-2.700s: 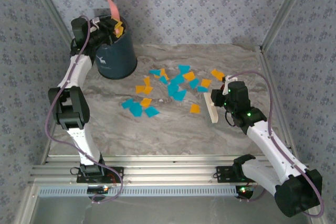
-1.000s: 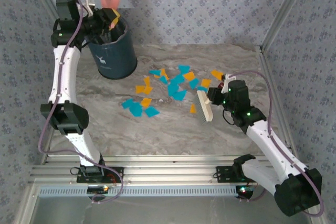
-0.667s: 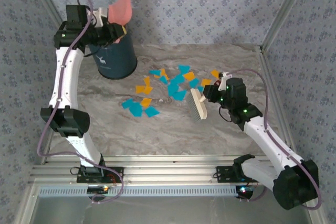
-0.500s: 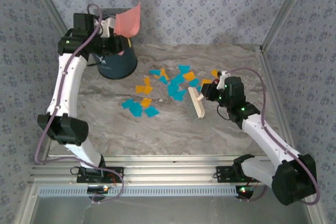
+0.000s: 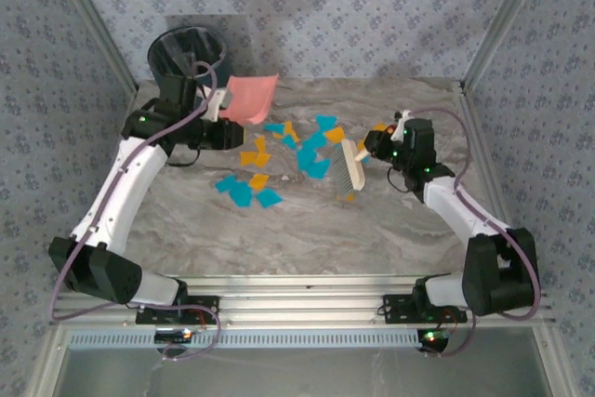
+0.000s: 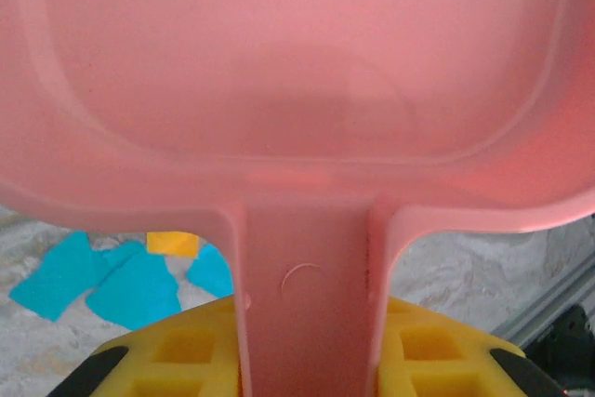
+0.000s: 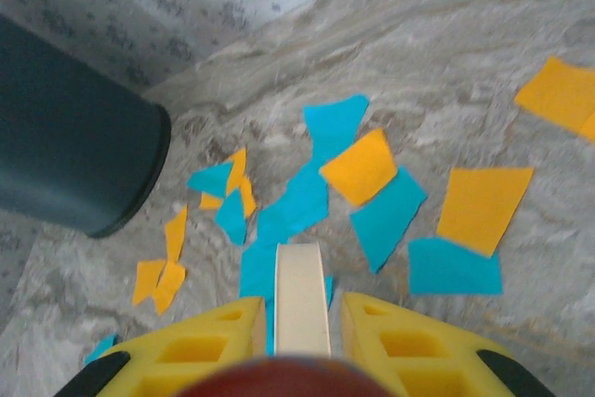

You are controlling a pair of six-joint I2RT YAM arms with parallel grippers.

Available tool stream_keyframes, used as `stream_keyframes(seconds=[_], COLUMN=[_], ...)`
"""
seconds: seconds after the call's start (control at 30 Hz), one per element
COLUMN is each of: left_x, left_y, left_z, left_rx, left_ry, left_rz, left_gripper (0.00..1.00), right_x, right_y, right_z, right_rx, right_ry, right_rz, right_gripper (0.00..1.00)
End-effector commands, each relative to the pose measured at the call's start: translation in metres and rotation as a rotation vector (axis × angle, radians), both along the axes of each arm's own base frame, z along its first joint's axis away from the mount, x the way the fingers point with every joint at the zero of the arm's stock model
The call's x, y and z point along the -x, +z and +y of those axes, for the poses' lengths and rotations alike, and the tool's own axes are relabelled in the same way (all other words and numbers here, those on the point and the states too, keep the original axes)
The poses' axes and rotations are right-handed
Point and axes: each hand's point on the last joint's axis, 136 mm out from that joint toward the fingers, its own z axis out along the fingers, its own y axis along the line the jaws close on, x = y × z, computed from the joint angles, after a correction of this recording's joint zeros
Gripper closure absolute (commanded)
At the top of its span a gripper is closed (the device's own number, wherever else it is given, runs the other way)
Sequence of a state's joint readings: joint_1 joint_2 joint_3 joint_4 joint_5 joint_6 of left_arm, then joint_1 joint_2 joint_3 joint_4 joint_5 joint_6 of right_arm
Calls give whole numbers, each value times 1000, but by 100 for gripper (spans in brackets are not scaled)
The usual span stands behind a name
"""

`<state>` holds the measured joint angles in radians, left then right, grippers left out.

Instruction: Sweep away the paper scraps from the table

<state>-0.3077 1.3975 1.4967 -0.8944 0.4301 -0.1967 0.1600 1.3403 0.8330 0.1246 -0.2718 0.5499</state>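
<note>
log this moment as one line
left gripper shut on pink dustpan, far-left of paper scraps | right gripper shut on brush, right of scraps | scraps loose on table

Robot lab test cell, not a lived-in room.

- Open metal frame: aluminium rails (image 5: 307,309) run along the near edge, and posts (image 5: 93,20) rise at the back corners.
- A left arm (image 5: 125,183) and a right arm (image 5: 465,216), both white and black, are bolted side by side to the rails.
- Purple cables (image 5: 70,267) loop loose along both arms. Small green lights (image 5: 429,334) are lit on the hardware.
- The walls (image 5: 372,6) are flat panels in a blue-grey floral print, like a backdrop.
- The counter (image 5: 279,230) has a marble-look top.
- Household props are set out: a dark bin (image 5: 186,53), a pink dustpan (image 5: 249,99), a small brush (image 5: 350,166), and blue and orange paper scraps (image 5: 307,151).
</note>
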Motion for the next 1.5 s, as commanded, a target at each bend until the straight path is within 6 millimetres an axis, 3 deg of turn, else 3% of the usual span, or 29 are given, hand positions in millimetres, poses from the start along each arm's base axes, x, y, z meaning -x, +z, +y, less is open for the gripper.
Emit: stream_keyframes(seconds=[0.0, 0.43, 0.8, 0.87, 0.9, 1.13, 1.3, 1.47], left_x=[7, 46, 73, 76, 77, 82, 85, 85], left_y=[2, -70, -117, -123, -125, -139, -146, -148], left_z=[-15, -41, -41, -40, -39, -33, -32, -29], left_rx=[-14, -195, -321, -338, -345, -393, -399, -417], left_ry=[-69, -352, -544, -563, -570, -600, -608, -607], left_rz=[-75, -20, 53, 60, 61, 72, 93, 92], left_gripper=[100, 100, 100, 100, 100, 100, 100, 100], right_x=[-24, -68, -94, -100, -108, -148, -170, -178], right_y=[34, 38, 49, 41, 53, 38, 19, -4], right_z=[-14, -120, -163, -167, -169, -156, -132, -96], right_rx=[-15, 175, 538, 599, 630, 846, 935, 943], right_ry=[-3, -185, -248, -252, -259, -165, -66, 71], right_rz=[-102, -132, -190, -177, -205, -237, -233, -252], right_gripper=[100, 100, 100, 100, 100, 100, 100, 100])
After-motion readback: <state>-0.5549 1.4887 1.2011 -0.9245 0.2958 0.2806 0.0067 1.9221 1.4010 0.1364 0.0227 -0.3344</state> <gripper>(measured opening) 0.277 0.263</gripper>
